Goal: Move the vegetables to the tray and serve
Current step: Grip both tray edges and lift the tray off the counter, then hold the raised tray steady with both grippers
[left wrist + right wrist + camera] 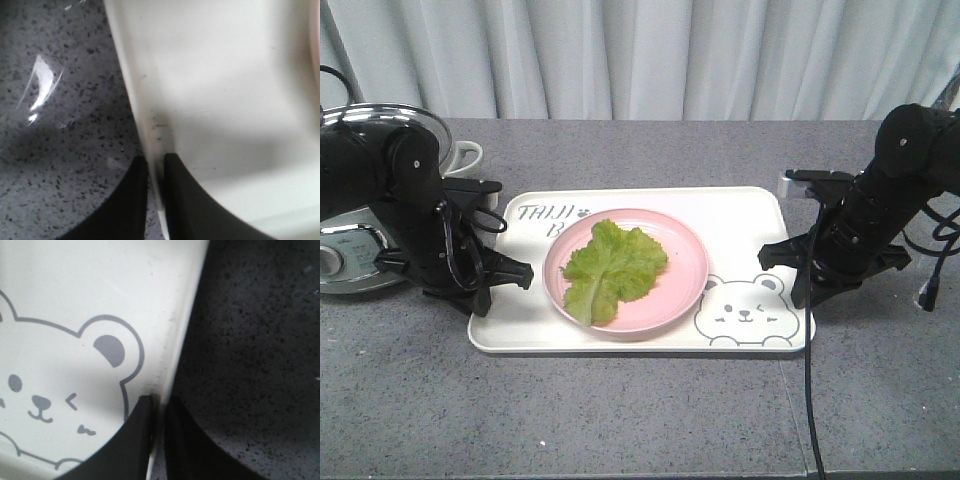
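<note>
The tray (750, 215) lies on the counter (620, 420), parallel to its near edge. The left hand (155, 165) pinches the tray's left rim and the right hand (159, 402) its right rim, both nearly closed on it, presumably so it lifts level. The lettuce leaf (610, 265) rests on the pink plate (675, 290), mid-tray.

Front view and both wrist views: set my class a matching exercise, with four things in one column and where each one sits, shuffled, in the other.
Column one
1. lettuce leaf
2. pink plate
3. left gripper
4. right gripper

Column two
A. jaws shut on the rim of the tray, beside the bear drawing
B. in the middle of the tray
C. jaws shut on the tray rim at the end away from the bear
D. lying on the plate

Pairs: 1-D, 2-B, 3-C, 4-A.
</note>
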### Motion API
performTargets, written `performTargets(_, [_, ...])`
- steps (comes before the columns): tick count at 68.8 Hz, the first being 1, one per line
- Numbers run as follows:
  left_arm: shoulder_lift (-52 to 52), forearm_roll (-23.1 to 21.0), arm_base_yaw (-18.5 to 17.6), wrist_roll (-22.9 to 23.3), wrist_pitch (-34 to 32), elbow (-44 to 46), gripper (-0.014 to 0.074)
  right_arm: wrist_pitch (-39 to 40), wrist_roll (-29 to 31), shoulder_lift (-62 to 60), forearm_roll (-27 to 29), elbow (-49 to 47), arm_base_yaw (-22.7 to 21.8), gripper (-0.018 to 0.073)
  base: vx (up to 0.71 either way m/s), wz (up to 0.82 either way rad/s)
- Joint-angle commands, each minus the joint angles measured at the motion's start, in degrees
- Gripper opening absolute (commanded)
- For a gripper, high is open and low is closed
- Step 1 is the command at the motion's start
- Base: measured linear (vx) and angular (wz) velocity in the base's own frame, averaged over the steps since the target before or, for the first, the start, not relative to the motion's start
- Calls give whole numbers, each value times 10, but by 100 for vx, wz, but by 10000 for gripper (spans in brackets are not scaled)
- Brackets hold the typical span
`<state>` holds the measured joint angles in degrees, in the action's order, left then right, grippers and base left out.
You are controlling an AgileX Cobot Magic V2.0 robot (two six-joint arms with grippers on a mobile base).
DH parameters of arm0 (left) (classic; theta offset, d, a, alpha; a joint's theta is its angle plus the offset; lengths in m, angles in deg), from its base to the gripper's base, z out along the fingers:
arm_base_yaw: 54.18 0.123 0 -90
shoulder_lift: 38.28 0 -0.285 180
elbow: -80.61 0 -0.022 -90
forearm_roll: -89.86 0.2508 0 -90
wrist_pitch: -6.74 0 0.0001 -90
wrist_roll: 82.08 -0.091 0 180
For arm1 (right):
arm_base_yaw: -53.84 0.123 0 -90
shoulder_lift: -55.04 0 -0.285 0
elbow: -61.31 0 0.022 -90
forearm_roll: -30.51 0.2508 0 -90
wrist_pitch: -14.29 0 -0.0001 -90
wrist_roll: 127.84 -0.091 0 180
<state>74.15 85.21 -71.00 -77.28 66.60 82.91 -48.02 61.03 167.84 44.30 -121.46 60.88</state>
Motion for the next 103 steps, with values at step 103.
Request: performTargets(103, [-216,-92,-13,-54,-65,13,-6,-32,15,-207,34,-16,2,-6,0,0])
